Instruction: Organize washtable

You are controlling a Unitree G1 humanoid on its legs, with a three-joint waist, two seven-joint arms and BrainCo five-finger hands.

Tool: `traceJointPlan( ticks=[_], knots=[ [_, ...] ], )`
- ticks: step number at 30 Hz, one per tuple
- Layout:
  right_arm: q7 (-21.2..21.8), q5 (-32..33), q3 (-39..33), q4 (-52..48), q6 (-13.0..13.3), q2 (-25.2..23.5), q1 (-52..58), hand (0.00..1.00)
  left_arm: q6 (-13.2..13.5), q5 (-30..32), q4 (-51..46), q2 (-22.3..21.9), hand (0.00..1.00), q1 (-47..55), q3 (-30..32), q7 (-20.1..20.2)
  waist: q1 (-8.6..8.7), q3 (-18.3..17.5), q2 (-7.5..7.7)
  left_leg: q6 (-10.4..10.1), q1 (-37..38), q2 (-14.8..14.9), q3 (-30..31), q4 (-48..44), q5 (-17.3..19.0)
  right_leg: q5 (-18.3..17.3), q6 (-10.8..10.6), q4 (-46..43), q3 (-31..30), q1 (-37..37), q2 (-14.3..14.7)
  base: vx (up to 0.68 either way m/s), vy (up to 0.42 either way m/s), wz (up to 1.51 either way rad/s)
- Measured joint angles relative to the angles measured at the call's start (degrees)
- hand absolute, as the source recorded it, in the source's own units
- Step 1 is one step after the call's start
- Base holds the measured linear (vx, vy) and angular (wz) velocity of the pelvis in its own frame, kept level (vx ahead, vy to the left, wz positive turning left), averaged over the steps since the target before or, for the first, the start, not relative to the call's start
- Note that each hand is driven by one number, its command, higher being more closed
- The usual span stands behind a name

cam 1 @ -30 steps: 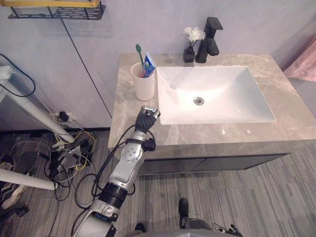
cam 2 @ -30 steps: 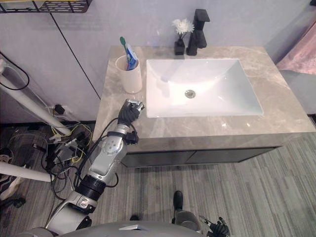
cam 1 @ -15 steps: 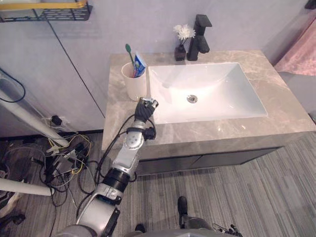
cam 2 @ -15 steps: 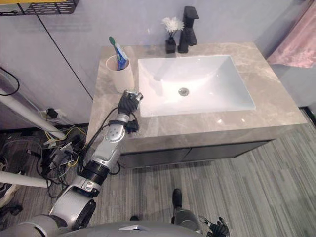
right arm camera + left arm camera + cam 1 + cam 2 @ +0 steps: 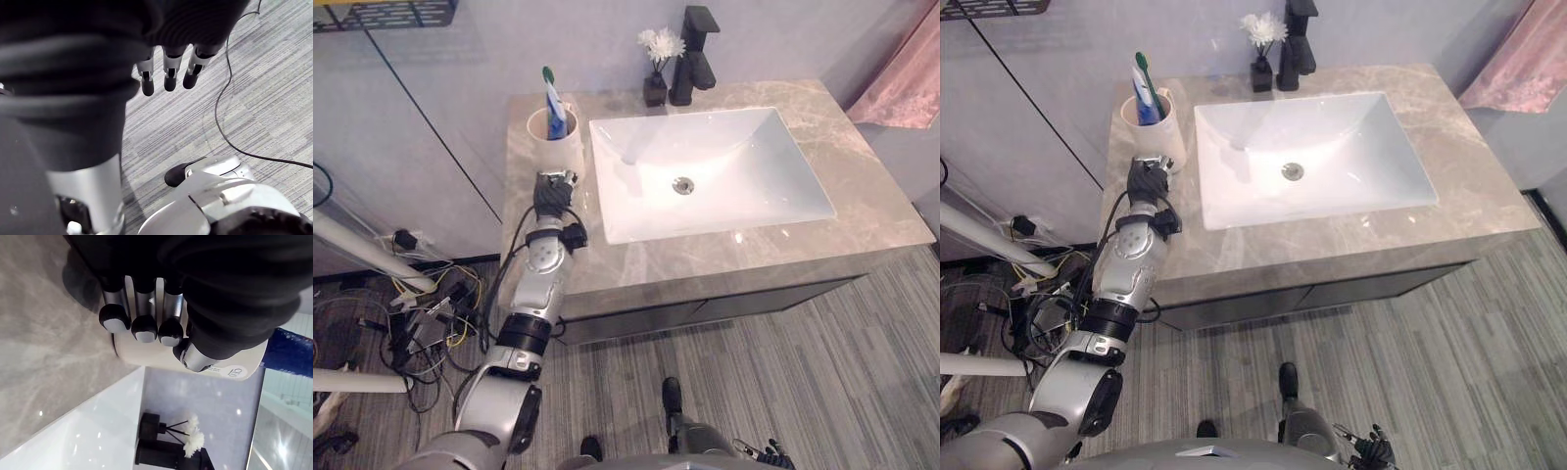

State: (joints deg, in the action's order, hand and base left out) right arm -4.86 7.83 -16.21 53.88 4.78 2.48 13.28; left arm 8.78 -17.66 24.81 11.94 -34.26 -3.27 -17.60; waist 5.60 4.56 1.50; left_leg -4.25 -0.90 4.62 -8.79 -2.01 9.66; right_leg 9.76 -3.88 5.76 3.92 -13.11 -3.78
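Silver fingers [image 5: 145,308] of your left hand [image 5: 551,192] are only lightly bent, side by side, the thumb apart, and they hold nothing. Just beyond the fingertips stands the cream cup [image 5: 555,139]. I cannot tell if they touch its wall. One second ago this hand was at the front corner of the sink [image 5: 628,137], apart from the cup. Now it has come up to the foot of the cup, and the camera has shifted too. In the cup you see a green toothbrush [image 5: 548,76] and a blue tube [image 5: 558,110], upright as before. The sink is close on the hand's right, in the marble counter [image 5: 705,259]. Your right hand [image 5: 168,73] hangs over the floor, fingers loose.
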Motion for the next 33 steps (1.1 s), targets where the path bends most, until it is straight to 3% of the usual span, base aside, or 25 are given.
traceJointPlan(
  ticks=[14, 19, 26, 33],
  knots=[
    [0.02, 0.04, 0.43, -0.79, 0.03, -0.07, 0.01, 0.0, 0.57, -2.16, 5.16, 0.36, 1.0, -7.6, 3.24, -1.59, 0.2, 1.99, 0.35, -0.08, -0.84, 0.06, -1.82, 0.15, 0.13, 0.42, 0.16, -0.01, -1.74, -1.89, 0.52, 0.0, -0.002, -0.06],
    [0.42, 0.05, 0.99, -2.39, 0.06, -0.15, 0.1, 0.0, 0.51, -2.48, 10.2, 4.91, 1.0, -13.92, 4.5, -1.98, 0.62, 3.76, 0.58, -0.29, -1.56, 0.1, -3.65, -0.21, 0.27, 1.15, 0.47, -0.3, -3.84, -3.37, 1.08, -0.01, -0.012, -0.21],
    [0.98, 0.08, 1.25, -2.56, 0.07, -0.89, 0.46, 0.0, -0.3, -4.56, 16.25, 9.24, 1.0, -22.23, 6.38, -2.14, 1.28, 5.19, 3.12, -0.12, -3.31, 0.08, -5.25, -2.43, 0.86, 2.89, 0.71, -0.42, -6.45, -5.0, 1.38, -0.04, -0.009, -0.13],
    [1.17, 0.08, 1.1, -2.11, 0.09, -1.49, 1.8, 0.0, -0.27, -4.41, 12.08, 9.26, 1.0, -20.32, 7.9, -2.76, 1.03, 5.19, 3.2, -0.11, -5.57, 0.46, -4.97, -5.72, 2.12, 3.23, 0.74, -0.43, -6.24, -5.72, 1.35, -0.04, -0.005, 0.0]
  ],
)
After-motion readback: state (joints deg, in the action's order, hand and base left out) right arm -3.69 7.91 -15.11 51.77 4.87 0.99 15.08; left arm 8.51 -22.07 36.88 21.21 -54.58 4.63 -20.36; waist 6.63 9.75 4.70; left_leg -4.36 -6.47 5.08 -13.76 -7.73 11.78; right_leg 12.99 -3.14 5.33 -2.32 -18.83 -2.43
